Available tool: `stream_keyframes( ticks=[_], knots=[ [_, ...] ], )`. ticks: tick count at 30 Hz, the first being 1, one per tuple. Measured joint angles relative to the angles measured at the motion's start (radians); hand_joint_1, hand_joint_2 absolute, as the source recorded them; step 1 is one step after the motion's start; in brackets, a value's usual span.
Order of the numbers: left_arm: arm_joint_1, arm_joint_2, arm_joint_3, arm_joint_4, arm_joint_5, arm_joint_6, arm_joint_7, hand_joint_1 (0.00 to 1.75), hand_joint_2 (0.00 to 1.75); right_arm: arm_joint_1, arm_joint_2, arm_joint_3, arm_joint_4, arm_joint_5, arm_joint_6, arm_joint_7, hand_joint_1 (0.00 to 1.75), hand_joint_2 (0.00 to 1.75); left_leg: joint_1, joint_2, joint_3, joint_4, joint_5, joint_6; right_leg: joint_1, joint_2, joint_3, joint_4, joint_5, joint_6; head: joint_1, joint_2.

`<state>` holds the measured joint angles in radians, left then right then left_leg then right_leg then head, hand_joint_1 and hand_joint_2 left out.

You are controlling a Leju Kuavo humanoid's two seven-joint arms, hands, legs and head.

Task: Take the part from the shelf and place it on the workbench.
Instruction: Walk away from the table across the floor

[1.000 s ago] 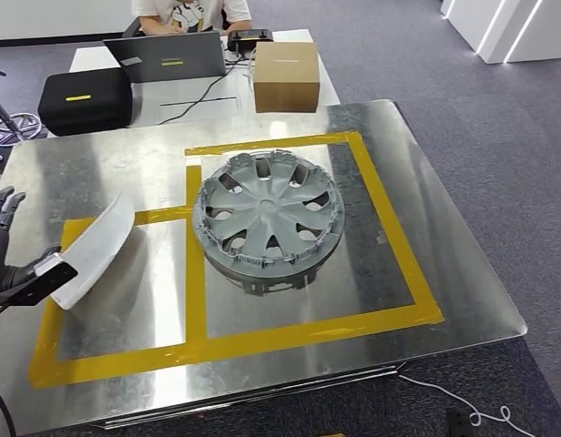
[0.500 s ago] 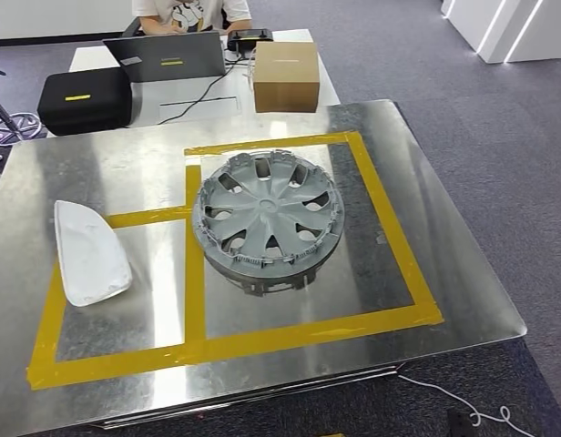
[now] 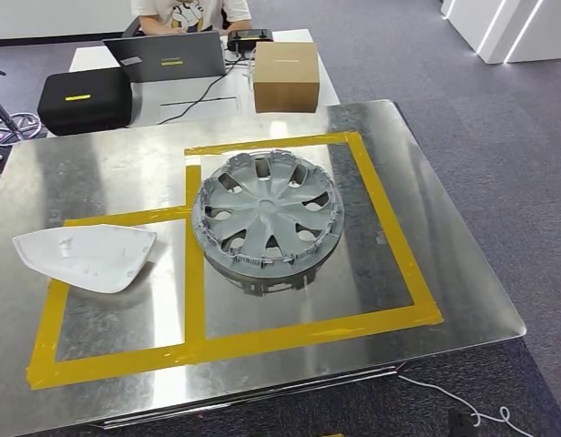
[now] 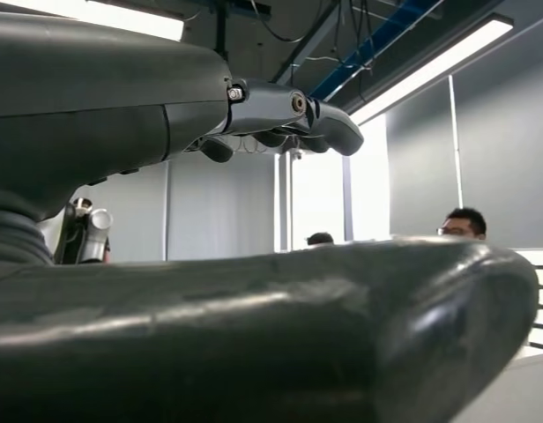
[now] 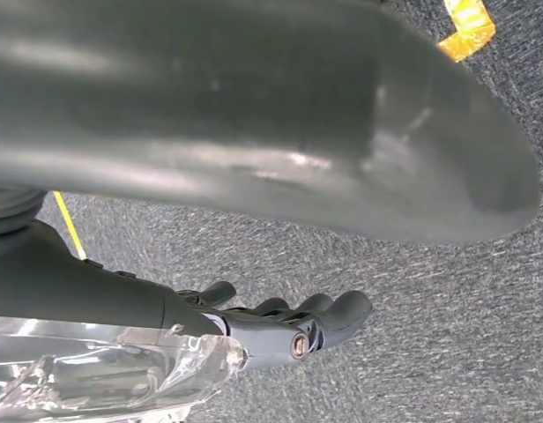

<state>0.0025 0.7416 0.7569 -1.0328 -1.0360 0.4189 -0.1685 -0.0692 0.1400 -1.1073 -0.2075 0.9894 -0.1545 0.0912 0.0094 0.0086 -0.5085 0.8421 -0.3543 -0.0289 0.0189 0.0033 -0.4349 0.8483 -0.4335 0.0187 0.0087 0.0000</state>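
Part (image 3: 86, 258) on workbench (image 3: 456, 273), left of hubcap (image 3: 268, 218); box (image 3: 286, 76) behind.

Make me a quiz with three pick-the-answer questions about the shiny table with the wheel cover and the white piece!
1. Where does the white part lie?
A. On top of the wheel cover
B. To the left of the wheel cover, on the workbench
C. On the cardboard box

2. What colour is the tape on the workbench?
A. Blue
B. Red
C. Yellow

3. Is anything holding the white part?
A. Yes, a robot hand grips it
B. No, it rests alone on the workbench
C. Yes, a person lifts it

Answers:
1. B, the part sits apart from the grey wheel cover, across a tape line from it.
2. C, yellow strips frame both things.
3. B, the head view shows it lying free on the metal top, with no hand near it.
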Motion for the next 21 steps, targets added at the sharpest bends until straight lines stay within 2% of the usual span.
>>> stream_keyframes(
  ticks=[8,12,17,21],
  knots=[
    [0.003,0.0,0.021,0.016,-0.013,0.001,-0.002,0.0,0.0,0.0,0.0,-0.006,0.0,-0.002,0.0,0.0,0.0,0.0,0.0,0.0,0.0,0.0,0.0,0.0,0.0,0.0,0.001,0.0,0.0,0.0,0.0,0.0],
    [0.026,-0.002,0.045,0.024,-0.106,0.014,-0.001,0.0,0.0,0.0,0.0,-0.012,0.0,-0.006,-0.004,0.0,0.0,0.0,0.0,0.0,0.0,0.0,0.0,-0.001,0.0,0.0,0.005,0.0,0.001,-0.001,0.0,0.0],
    [0.071,-0.021,0.123,0.036,-0.168,0.03,-0.02,0.0,0.0,0.002,0.0,-0.022,0.0,-0.011,-0.01,0.0,0.0,0.0,0.0,0.0,0.0,0.0,-0.001,-0.001,0.0,0.0,0.003,0.0,0.0,-0.002,0.0,0.0],
    [0.102,-0.05,0.221,0.046,-0.203,0.037,-0.052,0.0,0.0,0.002,0.0,-0.024,0.0,-0.017,-0.012,0.0,0.0,0.0,0.0,0.0,0.001,0.0,-0.003,-0.003,0.001,0.0,0.001,0.0,-0.003,-0.005,0.0,0.0]
  ],
)
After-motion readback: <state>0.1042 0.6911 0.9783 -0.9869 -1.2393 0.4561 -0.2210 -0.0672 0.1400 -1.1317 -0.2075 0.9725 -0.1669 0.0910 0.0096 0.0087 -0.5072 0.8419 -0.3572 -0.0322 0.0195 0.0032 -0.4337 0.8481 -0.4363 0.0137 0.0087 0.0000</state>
